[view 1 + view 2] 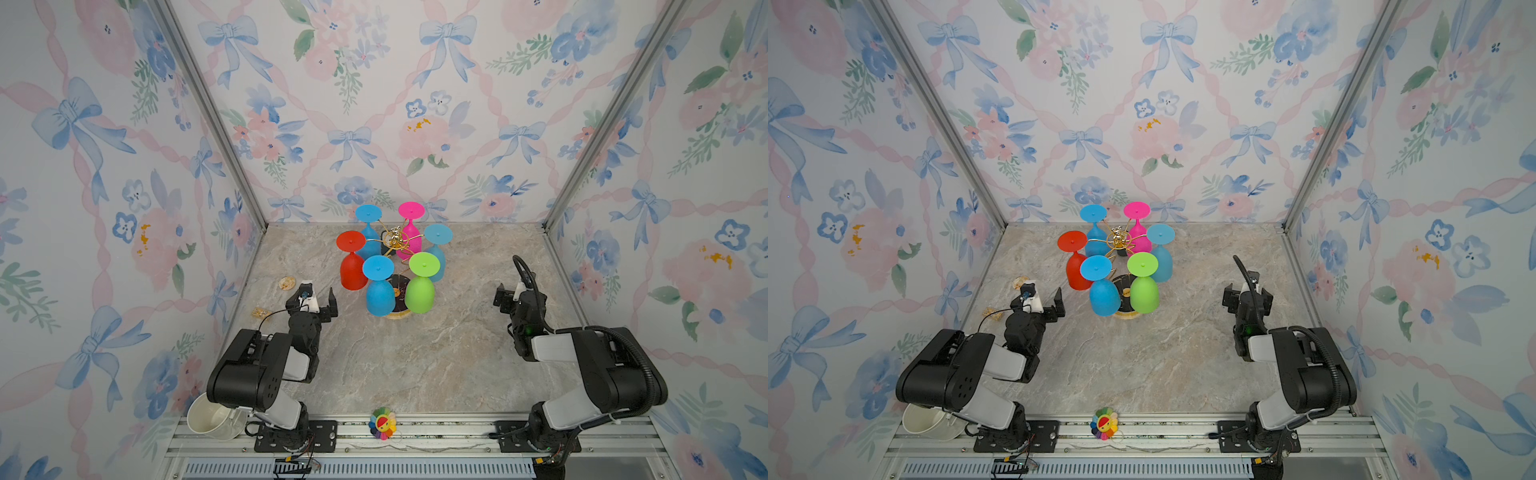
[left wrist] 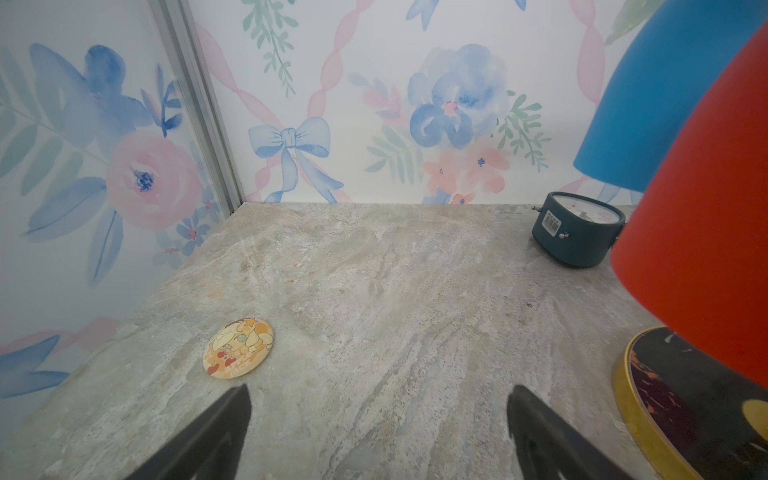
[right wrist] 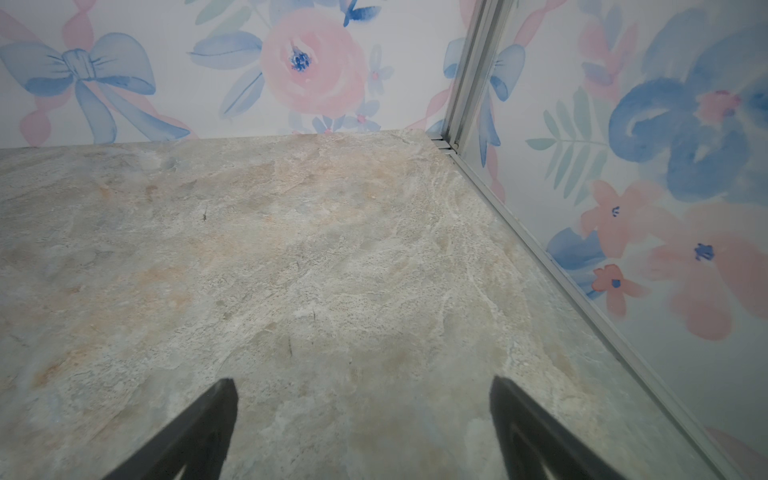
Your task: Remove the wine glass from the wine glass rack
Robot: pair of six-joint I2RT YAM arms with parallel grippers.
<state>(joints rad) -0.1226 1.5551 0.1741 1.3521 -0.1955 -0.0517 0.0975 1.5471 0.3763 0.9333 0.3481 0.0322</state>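
The gold wire wine glass rack [image 1: 395, 240] [image 1: 1118, 239] stands at the back middle of the marble table in both top views. Several wine glasses hang from it upside down: red [image 1: 352, 272], blue [image 1: 379, 295], green [image 1: 420, 291], pink [image 1: 409, 239] and others behind. My left gripper [image 1: 319, 293] [image 2: 379, 392] is open and empty, low and just left of the red glass [image 2: 706, 249] and the rack's black, gold-rimmed base [image 2: 665, 395]. My right gripper [image 1: 512, 296] [image 3: 361, 386] is open and empty over bare table, well right of the rack.
A round cartoon badge [image 2: 237, 348] lies on the table ahead of the left gripper. A dark teal clock [image 2: 577, 232] sits behind the rack. A white cup [image 1: 212, 422] and a rainbow flower toy [image 1: 382, 423] sit at the front rail. Walls close three sides.
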